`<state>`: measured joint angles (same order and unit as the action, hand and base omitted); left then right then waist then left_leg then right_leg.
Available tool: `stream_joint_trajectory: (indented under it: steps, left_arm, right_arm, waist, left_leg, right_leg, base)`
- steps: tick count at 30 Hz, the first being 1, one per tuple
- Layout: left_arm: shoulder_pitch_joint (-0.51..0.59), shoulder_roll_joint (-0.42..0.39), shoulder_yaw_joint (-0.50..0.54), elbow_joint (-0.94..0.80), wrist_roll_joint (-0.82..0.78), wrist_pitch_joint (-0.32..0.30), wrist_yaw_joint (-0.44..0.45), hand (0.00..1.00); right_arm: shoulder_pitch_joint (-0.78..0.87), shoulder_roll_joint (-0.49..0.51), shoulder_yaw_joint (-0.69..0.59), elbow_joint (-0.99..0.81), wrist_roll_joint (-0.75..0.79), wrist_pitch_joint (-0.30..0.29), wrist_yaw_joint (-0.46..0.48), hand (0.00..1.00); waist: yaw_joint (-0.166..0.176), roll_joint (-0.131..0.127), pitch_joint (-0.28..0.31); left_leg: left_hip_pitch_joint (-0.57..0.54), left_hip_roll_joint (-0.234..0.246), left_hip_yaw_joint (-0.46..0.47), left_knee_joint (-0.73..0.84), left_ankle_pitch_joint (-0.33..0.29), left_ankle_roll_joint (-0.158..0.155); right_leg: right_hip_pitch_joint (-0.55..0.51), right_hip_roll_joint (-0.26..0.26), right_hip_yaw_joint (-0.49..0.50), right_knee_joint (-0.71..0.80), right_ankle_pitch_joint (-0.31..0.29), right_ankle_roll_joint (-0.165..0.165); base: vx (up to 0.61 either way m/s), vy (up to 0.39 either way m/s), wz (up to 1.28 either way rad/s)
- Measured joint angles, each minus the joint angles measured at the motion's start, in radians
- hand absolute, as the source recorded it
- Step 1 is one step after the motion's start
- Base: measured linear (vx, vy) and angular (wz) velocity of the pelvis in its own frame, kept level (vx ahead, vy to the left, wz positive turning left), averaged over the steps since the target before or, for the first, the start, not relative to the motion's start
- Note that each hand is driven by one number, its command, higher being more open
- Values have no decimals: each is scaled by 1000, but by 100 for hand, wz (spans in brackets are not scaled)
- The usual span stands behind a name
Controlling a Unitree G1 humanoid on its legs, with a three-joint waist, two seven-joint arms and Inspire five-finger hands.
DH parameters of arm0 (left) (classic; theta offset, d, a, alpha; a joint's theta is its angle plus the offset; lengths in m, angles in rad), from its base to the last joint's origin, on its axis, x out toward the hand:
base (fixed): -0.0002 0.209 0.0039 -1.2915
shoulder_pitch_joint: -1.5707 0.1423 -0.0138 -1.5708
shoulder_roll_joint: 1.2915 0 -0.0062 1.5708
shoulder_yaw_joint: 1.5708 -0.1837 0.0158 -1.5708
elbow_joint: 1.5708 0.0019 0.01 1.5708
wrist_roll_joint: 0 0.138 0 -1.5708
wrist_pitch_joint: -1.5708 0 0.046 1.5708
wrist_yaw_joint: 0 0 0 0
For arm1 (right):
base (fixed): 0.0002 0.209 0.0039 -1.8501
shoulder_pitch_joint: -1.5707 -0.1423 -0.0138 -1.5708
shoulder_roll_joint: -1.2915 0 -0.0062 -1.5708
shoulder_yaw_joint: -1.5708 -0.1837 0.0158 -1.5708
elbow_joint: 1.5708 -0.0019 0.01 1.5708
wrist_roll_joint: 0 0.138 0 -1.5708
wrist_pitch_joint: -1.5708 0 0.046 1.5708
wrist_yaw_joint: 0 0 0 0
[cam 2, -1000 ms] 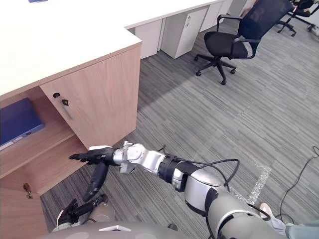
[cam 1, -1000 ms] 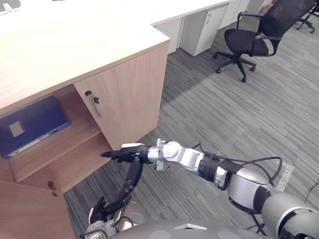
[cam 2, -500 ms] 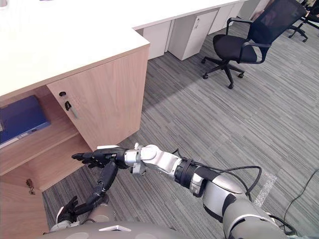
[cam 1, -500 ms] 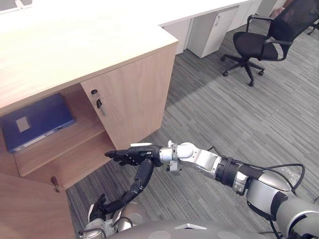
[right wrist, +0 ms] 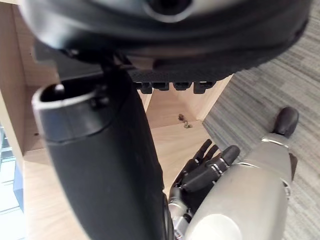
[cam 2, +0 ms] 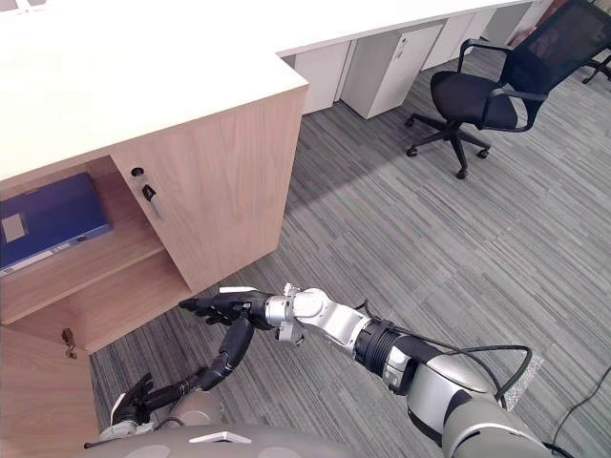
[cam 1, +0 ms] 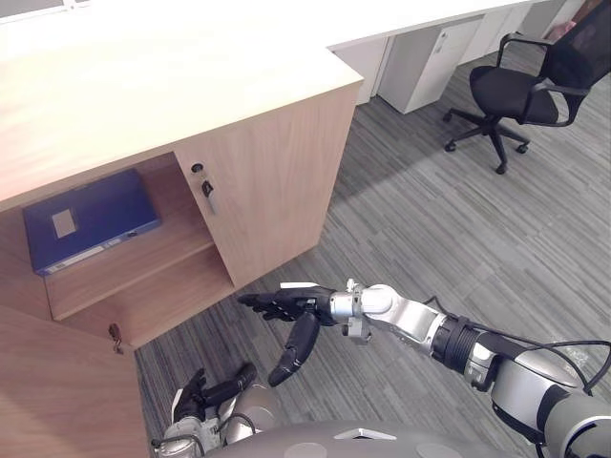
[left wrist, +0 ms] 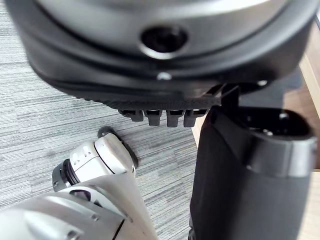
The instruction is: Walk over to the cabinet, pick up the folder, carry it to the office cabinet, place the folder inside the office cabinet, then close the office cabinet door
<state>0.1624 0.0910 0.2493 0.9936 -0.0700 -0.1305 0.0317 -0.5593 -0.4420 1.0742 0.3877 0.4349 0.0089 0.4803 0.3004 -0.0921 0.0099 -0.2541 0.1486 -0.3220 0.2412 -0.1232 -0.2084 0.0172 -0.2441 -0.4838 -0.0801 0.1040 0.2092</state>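
Lying flat on the upper shelf (cam 1: 167, 248) of the open cabinet (cam 1: 172, 86), the blue folder (cam 1: 91, 219) has a pale label on its cover and is in neither hand. In the right eye view its left end is cut off by the picture's edge. Whether it touches the cabinet's back wall cannot be told.

The right hand (cam 1: 279, 304) reaches out low in front of the cabinet, over the grey carpet (cam 1: 410, 229). It is level with the lower compartment and apart from the wood. Its fingers are straight and released, grasping nothing, and the back of the hand bears a white cover.

The left hand (cam 1: 194, 396) hangs low near the open door (cam 1: 57, 382). The right wrist view shows its fingers (right wrist: 207, 160) loosely spread, relaxed and empty. In each hand's own wrist view the fingers appear merely as short stubs seen end-on, so little can be read there.

The open door covers part of the lower compartment, and what lies behind it cannot be seen. A small metal fitting (cam 1: 115, 335) hangs at the door's edge, too small to make out. The shut door (cam 1: 277, 181) carries a lock with a key (cam 1: 204, 187) near its upper corner.

Beyond, a black office chair (cam 1: 516, 91) stands on the carpet near white drawer units (cam 1: 430, 57); its back is cut off by the picture's edge
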Motion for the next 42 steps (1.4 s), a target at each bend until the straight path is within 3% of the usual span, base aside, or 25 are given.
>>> stream_joint_trajectory:
  steps: [5,8,9,10,11,12,13,14,15,16,18,19,20,21,22,23,25,26,27,29,31,32,33,36,42]
  left_arm:
    - [0,-11,-16,16,-29,-1,-9,100]
    - [-3,-4,-49,19,-42,2,-11,100]
    - [-3,1,-63,26,-41,2,-11,100]
    - [0,9,-81,30,-41,3,-8,100]
    - [5,14,-88,31,-42,3,-7,100]
    - [9,20,-97,33,-41,8,-6,100]
    - [13,25,-110,32,-40,14,-4,100]
    - [15,28,-117,25,-39,19,-2,100]
    - [15,35,-115,18,-38,27,5,100]
    - [14,36,-114,15,-38,28,10,100]
    - [13,33,-109,5,-38,28,11,100]
    - [11,33,-93,-10,-39,28,9,100]
    - [8,40,-74,-24,-39,27,9,100]
    - [4,38,-66,-23,-39,26,9,100]
    - [-2,33,-66,-23,-39,32,4,100]
    - [-2,35,-68,-25,-39,37,1,100]
    - [-2,40,-58,-18,-39,49,6,100]
    - [-7,49,-42,-17,-39,49,11,100]
    - [-21,57,-38,-17,-38,50,12,100]
    - [-45,55,-40,-18,-37,48,12,100]
    - [-46,63,-49,-18,-37,47,11,100]
    - [-56,49,-52,-6,-36,49,11,100]
    - [-56,23,-66,-3,-36,47,9,100]
    - [-44,1,-111,-2,-35,48,3,100]
    - [-37,1,-137,-34,-37,40,30,100]
  right_arm:
    - [12,25,-55,83,-137,-26,-34,100]
    - [83,56,-221,167,-198,-38,-105,100]
    - [110,66,-280,207,-211,-38,-136,100]
    - [123,74,-314,229,-226,-38,-159,100]
    - [126,79,-333,241,-228,-37,-171,100]
    - [141,92,-380,250,-232,-37,-192,100]
    - [159,105,-433,251,-231,-38,-211,100]
    - [160,119,-453,252,-231,-38,-219,100]
    - [160,142,-488,257,-230,-41,-230,100]
    - [162,151,-505,260,-223,-44,-233,100]
    - [175,154,-536,261,-221,-56,-236,100]
    - [190,156,-559,260,-218,-64,-244,100]
    - [204,165,-586,260,-213,-64,-252,100]
    - [210,166,-600,260,-213,-64,-254,100]
    - [231,170,-647,270,-213,-61,-265,100]
    - [263,174,-681,270,-213,-58,-279,100]
    - [303,182,-713,269,-213,-58,-289,100]
    - [334,193,-745,266,-213,-58,-295,100]
    - [378,206,-800,247,-213,-57,-302,100]
    - [451,209,-874,191,-213,-57,-312,100]
    - [487,220,-925,177,-213,-57,-314,100]
    - [504,215,-976,180,-213,-57,-320,100]
    - [511,211,-1019,183,-213,-57,-337,100]
    - [514,207,-1101,208,-213,-57,-368,100]
    - [578,206,-1112,249,-212,-40,-393,100]
  waist:
    - [5,25,7]
    - [-11,31,10]
    - [-15,35,13]
    - [-20,38,22]
    - [-28,40,29]
    - [-37,43,40]
    - [-50,58,54]
    - [-62,54,62]
    - [-78,53,72]
    - [-84,57,80]
    - [-87,74,102]
    - [-89,79,120]
    - [-99,62,134]
    - [-112,65,146]
    - [-120,79,163]
    - [-122,80,169]
    - [-126,87,176]
    - [-137,80,176]
    - [-146,71,174]
    - [-170,60,168]
    - [-192,28,146]
    - [-197,65,128]
    - [-196,90,111]
    - [-207,111,80]
    - [-225,76,30]
  left_leg:
    - [-20,-7,59,136,-104,22]
    - [-26,-64,56,196,-145,59]
    - [-8,-89,53,206,-153,80]
    - [17,-107,51,217,-157,100]
    - [34,-117,49,225,-162,111]
    - [63,-138,46,237,-161,128]
    - [90,-152,40,239,-160,155]
    - [102,-153,31,241,-160,165]
    - [123,-168,20,244,-162,180]
    - [145,-176,11,241,-159,191]
    - [183,-190,-15,236,-161,207]
    - [191,-205,-36,248,-168,218]
    - [182,-232,-70,281,-188,231]
    - [166,-253,-92,303,-209,228]
    - [158,-267,-125,324,-222,225]
    - [159,-273,-159,325,-220,235]
    - [152,-277,-213,330,-224,238]
    - [146,-283,-265,331,-228,233]
    - [142,-297,-328,332,-233,228]
    - [141,-325,-434,334,-246,212]
    - [142,-350,-520,339,-267,184]
    - [140,-326,-580,343,-286,160]
    - [137,-290,-623,311,-284,154]
    - [141,-221,-679,237,-261,130]
    - [88,-156,-693,223,-216,67]
  right_leg:
    - [-23,-21,67,46,-17,-10]
    - [-71,-97,76,220,-58,-54]
    - [-120,-148,93,378,-66,-113]
    - [-163,-180,133,502,-48,-194]
    - [-191,-196,168,574,-16,-248]
    - [-244,-214,242,686,93,-346]
    - [-286,-217,315,761,232,-373]
    - [-318,-216,350,828,225,-374]
    - [-369,-199,387,983,105,-350]
    - [-385,-175,391,1055,31,-330]
    - [-392,-116,375,1092,-52,-329]
    - [-390,-74,370,1053,-69,-335]
    - [-362,-28,353,921,-2,-333]
    - [-346,-15,358,895,22,-363]
    - [-349,-20,387,919,61,-349]
    - [-391,-9,414,963,59,-345]
    - [-364,29,436,837,-120,-248]
    - [-325,60,445,667,-171,-204]
    - [-295,81,477,524,-181,-179]
    - [-261,92,563,379,-171,-158]
    - [-240,88,627,295,-133,-105]
    - [-235,111,572,312,-149,-42]
    - [-239,130,526,321,-167,-58]
    - [-244,160,445,387,-229,-84]
    - [-199,199,296,374,-273,-133]
  base:
    - [15,73,-38]
    - [54,157,13]
    - [-2,237,34]
    - [-4,236,27]
    - [12,289,22]
    - [15,340,24]
    - [-17,314,26]
    - [4,191,35]
    - [20,33,41]
    - [5,-40,52]
    - [-78,-81,51]
    - [-206,-116,74]
    - [-214,-107,88]
    - [-117,9,107]
    - [15,26,88]
    - [62,33,79]
    - [75,-50,81]
    - [154,-102,142]
    - [177,-140,147]
    - [165,-224,168]
    - [113,-314,159]
    - [223,-331,130]
    - [249,-262,102]
    - [241,-173,77]
    - [160,-118,67]
